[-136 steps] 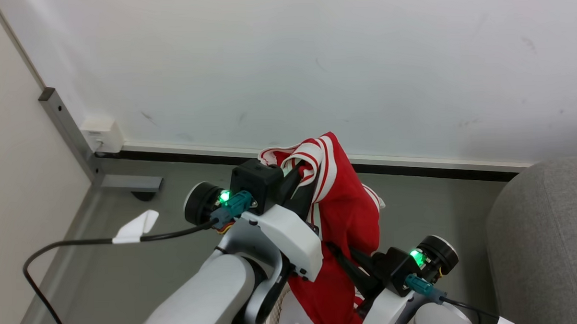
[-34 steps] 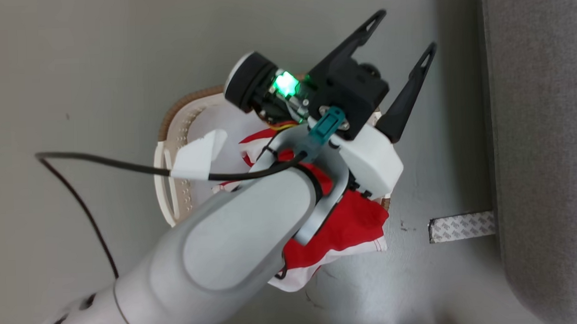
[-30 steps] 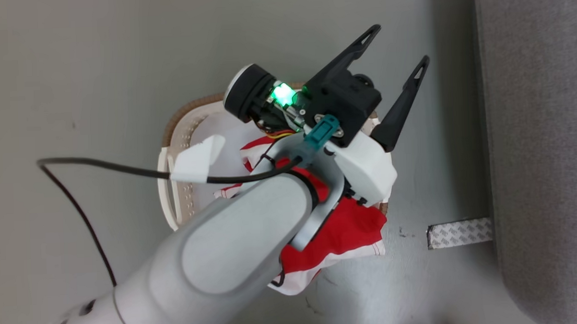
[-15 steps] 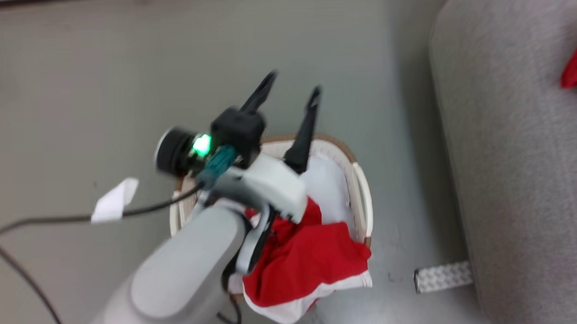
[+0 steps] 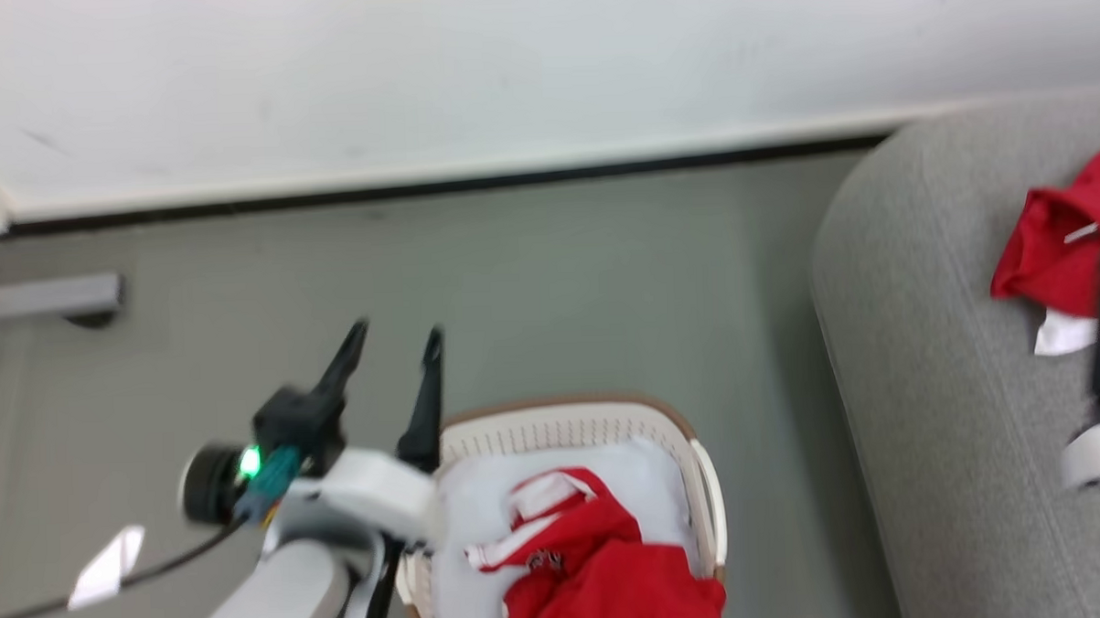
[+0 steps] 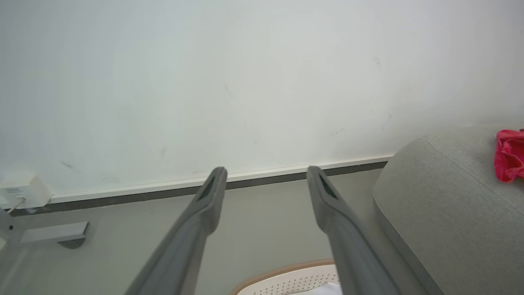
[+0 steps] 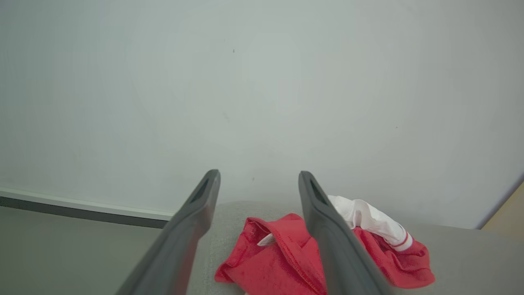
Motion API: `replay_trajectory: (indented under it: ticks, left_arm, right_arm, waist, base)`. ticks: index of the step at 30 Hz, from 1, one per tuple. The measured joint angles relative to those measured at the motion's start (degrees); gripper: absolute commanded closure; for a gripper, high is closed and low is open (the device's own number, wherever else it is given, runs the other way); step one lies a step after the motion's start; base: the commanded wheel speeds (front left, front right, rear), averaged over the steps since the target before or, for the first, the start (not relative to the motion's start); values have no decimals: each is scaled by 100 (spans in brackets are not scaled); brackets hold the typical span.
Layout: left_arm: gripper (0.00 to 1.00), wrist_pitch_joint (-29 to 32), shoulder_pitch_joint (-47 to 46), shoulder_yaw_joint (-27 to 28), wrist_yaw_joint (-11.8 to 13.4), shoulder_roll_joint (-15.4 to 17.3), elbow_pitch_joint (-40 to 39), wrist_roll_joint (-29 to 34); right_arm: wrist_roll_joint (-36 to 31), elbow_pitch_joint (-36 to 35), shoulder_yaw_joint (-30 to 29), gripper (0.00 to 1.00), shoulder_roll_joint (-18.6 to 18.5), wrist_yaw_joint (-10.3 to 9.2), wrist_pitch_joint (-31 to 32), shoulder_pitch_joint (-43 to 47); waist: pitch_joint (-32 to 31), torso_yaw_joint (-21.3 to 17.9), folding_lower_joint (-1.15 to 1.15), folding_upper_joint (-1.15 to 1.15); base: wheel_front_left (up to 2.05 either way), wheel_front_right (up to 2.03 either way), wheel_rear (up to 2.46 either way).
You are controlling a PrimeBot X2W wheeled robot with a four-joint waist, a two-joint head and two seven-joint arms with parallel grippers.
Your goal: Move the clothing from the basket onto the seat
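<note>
Left pincer (image 5: 395, 335) wide, empty, just beside the basket (image 5: 563, 411); right pincer (image 7: 258, 173) wide, empty, close by one red garment (image 7: 278, 254) lying on the seat (image 5: 928, 378); remaining clothing (image 5: 605, 577) heaped in the basket; I fear a shallow pinch would snag the lining (image 5: 484, 522) or tip the basket.

So one red garment (image 5: 1051, 246) with a bit of white is crumpled on the grey seat (image 5: 928, 378), set in from its rounded left edge. The other clothing (image 5: 605, 572), red with white stripes, is heaped in the cream, brown-rimmed basket (image 5: 707, 496), toward its near side, just left of the seat.
</note>
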Motion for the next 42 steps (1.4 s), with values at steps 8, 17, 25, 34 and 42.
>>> replay_trajectory:
  ticks: [8, 17, 25, 34, 42]
  left_arm:
    - [0, -409, 1268, 371, 135, 213, 214, -260]
    - [0, -492, 2284, 1004, 76, 54, 76, -27]
    - [0, -493, 2671, 1451, -312, -260, 119, 411]
    - [0, -493, 2731, 1786, -638, -495, 200, 732]
    - [0, -493, 2753, 1949, -820, -638, 281, 940]
  right_arm:
    - [102, 36, 637, 0, 573, 0, 0, 912]
    - [527, 282, 815, 0, 687, 0, 0, 1642]
    - [635, 430, 913, 0, 698, 0, 0, 1893]
    - [642, 435, 927, 0, 698, 0, 0, 1887]
    - [687, 425, 992, 0, 699, 0, 0, 1876]
  waist:
    - [-866, 210, 0, 0]
    - [-1489, 323, 1, 0]
    - [-1580, 278, 1, 1]
    - [-1594, 263, 2, 1]
    - [-1548, 248, 2, 0]
  base:
    - [0, 0, 0]
    - [0, 0, 0]
    - [0, 0, 0]
    - [0, 0, 0]
    - [0, 0, 0]
